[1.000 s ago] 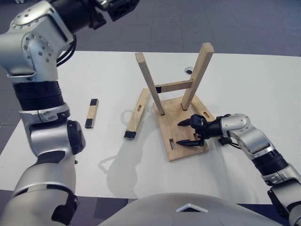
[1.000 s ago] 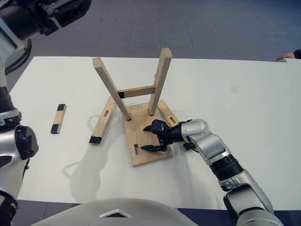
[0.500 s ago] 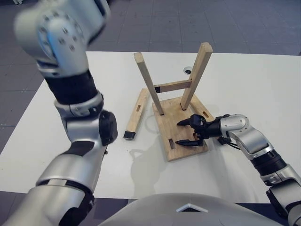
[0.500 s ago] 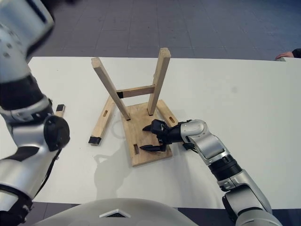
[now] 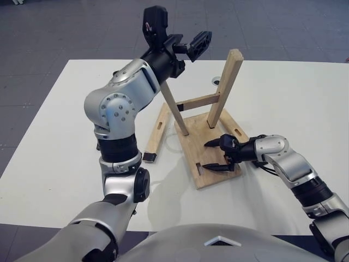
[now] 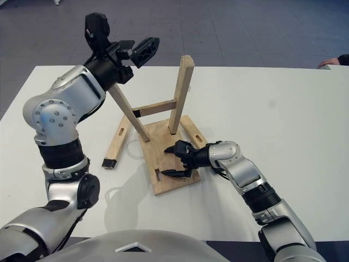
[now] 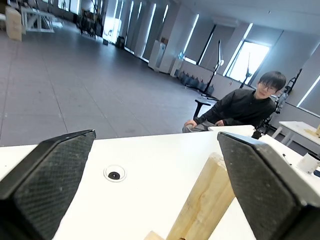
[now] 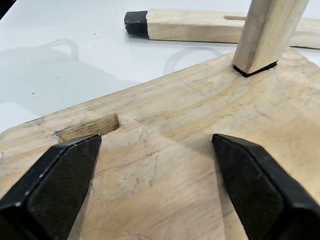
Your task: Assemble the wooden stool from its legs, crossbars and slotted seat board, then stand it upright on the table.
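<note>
Standing in the flat seat board (image 5: 206, 148), two legs (image 5: 223, 87) point upward.

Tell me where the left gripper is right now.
In the eye views the left gripper hangs open at the top of the stool's left upright leg, with the right upright leg just to its right.

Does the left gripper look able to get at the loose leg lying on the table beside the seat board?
Probably yes. The left gripper is open, up by the top of the leaning leg. The loose leg lies flat below with nothing on it, though the leaning leg stands close.
</note>
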Robot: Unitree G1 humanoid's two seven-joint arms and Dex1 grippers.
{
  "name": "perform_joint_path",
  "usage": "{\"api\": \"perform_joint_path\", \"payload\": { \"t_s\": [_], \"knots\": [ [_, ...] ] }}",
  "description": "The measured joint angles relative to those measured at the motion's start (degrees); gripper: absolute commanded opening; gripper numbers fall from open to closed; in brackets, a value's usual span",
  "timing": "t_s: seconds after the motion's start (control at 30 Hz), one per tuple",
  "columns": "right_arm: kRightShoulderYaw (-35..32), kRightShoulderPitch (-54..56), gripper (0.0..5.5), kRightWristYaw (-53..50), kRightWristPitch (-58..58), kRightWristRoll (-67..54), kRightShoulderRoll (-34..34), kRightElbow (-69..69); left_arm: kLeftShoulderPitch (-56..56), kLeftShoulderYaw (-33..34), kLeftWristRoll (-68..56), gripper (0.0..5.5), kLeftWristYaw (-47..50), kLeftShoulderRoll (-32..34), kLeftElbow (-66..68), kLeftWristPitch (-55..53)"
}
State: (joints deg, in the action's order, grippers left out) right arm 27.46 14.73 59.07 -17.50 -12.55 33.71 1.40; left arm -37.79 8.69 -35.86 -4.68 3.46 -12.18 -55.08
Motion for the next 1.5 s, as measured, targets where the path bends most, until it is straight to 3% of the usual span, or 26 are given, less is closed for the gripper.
{"api": "perform_joint_path", "payload": {
  "t_s": [0.17, 0.27, 0.4, 0.47, 0.53, 0.6, 0.73, 0.87, 0.97, 1.07, 1.27, 1.37, 1.5],
  "knots": [
    [0.41, -0.31, 4.14, -0.60, -0.82, 0.03, 0.01, 0.16, -3.96, 3.05, 0.01, 4.54, -0.77, -0.71, 9.22, 6.61],
    [0.46, -0.46, 4.14, -0.74, -0.81, 0.02, 0.03, 0.81, -12.91, 8.03, -1.66, 4.54, -0.86, 2.45, 13.75, 8.16],
    [0.54, -1.16, 4.14, -4.11, -1.35, 0.01, -2.43, 0.34, -27.11, 13.01, -8.27, 4.54, 1.42, 6.11, 6.88, 7.96],
    [0.45, -0.99, 4.14, -4.89, -2.27, -0.01, -3.19, 0.43, -27.80, 13.95, -9.76, 4.54, 4.64, 7.91, 1.77, 4.66],
    [-0.61, -0.26, 4.14, -4.84, -4.04, -0.14, -2.89, 1.27, -21.93, 13.49, -7.71, 4.54, 6.28, 12.08, -3.13, 1.44],
    [-3.87, 0.46, 4.14, -3.54, -6.84, -0.66, 1.29, 2.09, -8.73, 12.09, -3.87, 4.54, 7.06, 16.10, -7.71, -1.60],
    [-13.45, 5.10, 4.14, 0.90, -16.30, -5.17, 9.86, 4.39, 10.81, 11.88, -1.96, 4.54, 7.91, 14.66, -14.37, -2.92],
    [-19.08, 9.30, 4.14, 5.05, -21.96, -11.18, 13.27, 9.13, 18.57, 12.42, 0.07, 4.54, 8.24, 14.29, -17.62, -1.59],
    [-19.41, 4.43, 4.14, 12.33, -19.49, -10.98, 21.51, 11.09, 22.89, 13.81, 1.48, 4.54, 8.25, 14.55, -17.93, -0.81],
    [-15.74, -0.83, 4.14, 14.78, -6.44, -0.73, 27.36, 6.07, 24.83, 14.57, 2.60, 4.54, 8.04, 15.22, -17.85, -0.48],
    [-12.09, -2.07, 4.14, 4.73, 11.95, 12.93, 22.53, 1.67, 26.36, 14.50, 6.05, 4.54, 7.89, 15.67, -17.87, 1.59],
    [-10.65, -8.66, 4.14, 2.16, 12.29, 13.85, 20.20, 6.16, 26.29, 14.28, 7.50, 4.54, 7.70, 16.37, -16.66, 2.09],
    [-11.09, -9.39, 4.14, 1.09, 12.24, 15.14, 20.00, 6.63, 26.32, 13.99, 8.06, 4.54, 7.41, 16.41, -16.12, 2.83]
  ]
}}
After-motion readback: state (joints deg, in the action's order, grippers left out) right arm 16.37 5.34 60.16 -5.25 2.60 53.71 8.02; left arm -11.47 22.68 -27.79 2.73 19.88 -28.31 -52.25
